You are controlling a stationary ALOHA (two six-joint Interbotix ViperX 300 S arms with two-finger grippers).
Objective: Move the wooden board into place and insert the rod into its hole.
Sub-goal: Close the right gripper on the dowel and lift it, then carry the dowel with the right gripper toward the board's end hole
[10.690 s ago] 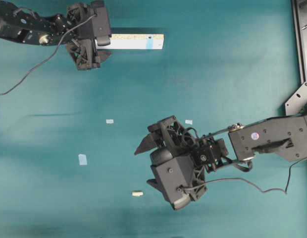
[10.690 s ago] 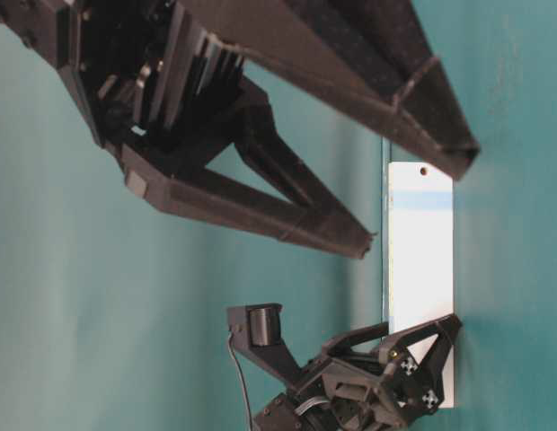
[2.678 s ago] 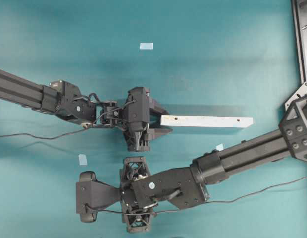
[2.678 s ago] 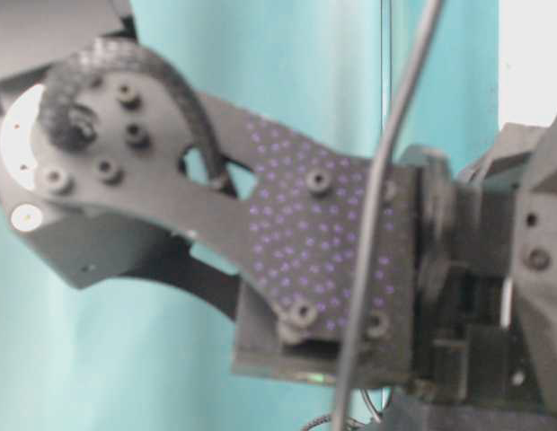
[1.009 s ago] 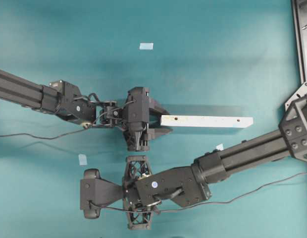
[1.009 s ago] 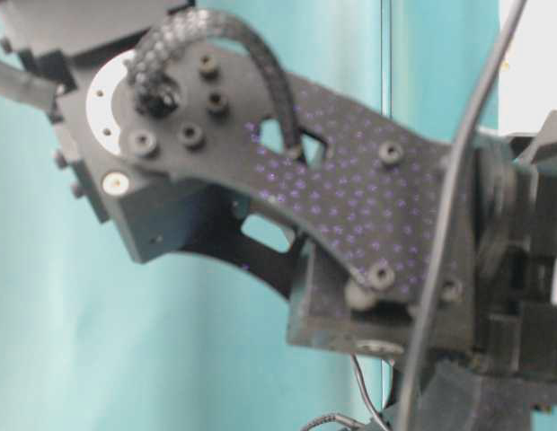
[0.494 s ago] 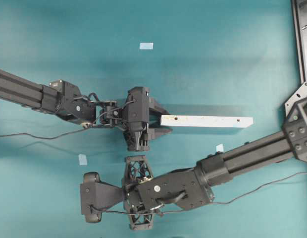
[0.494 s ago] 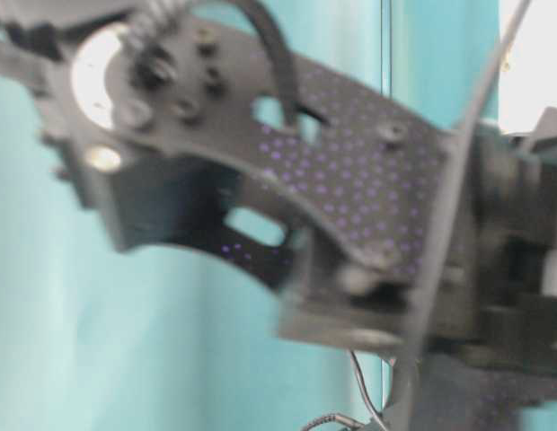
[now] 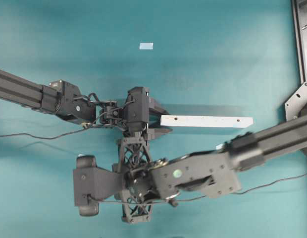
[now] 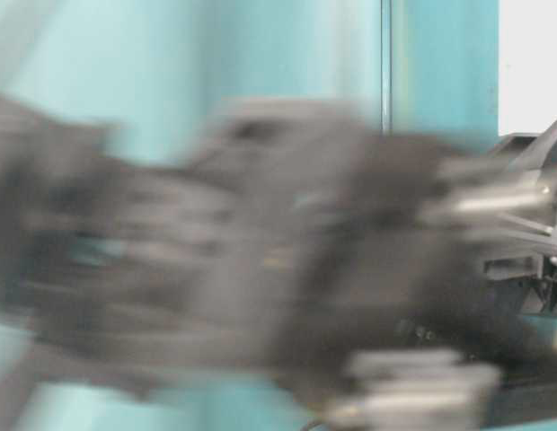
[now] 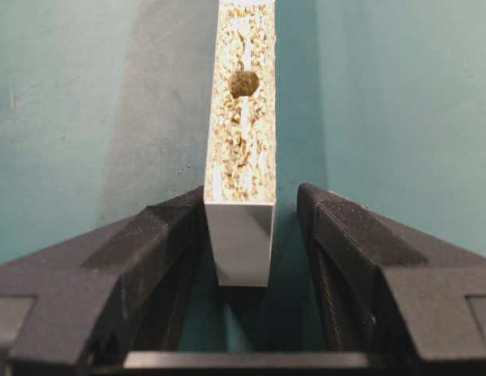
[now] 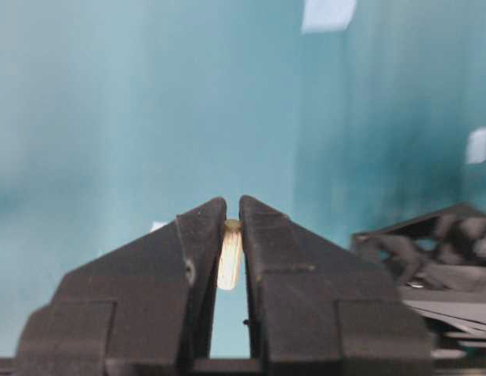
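My right tool (image 12: 232, 210) is pinched nearly closed on the rod (image 12: 229, 262), which stands upright between the two fingers, its top end level with the fingertips. In the overhead view this tool lies under the arm's own housing and I cannot see its tips there; the arm reaches in from the right edge toward the lower middle of the counter (image 9: 218, 59).

My left tool (image 11: 251, 197) stands about half open, gripping the near end of the wooden board (image 11: 241, 149). The board stands on its long edge, the rough chipboard edge facing up with two dark holes in it. The left finger (image 11: 161, 235) touches the board's face; at the right finger I see a thin gap, though shadow makes it uncertain.

Overhead, the board (image 9: 207, 121) runs rightward from the left tool (image 9: 154, 120), near the counter's middle. A pale-blue tape patch (image 9: 146, 46) lies well above it. The table-level view is blurred and shows nothing reliable.
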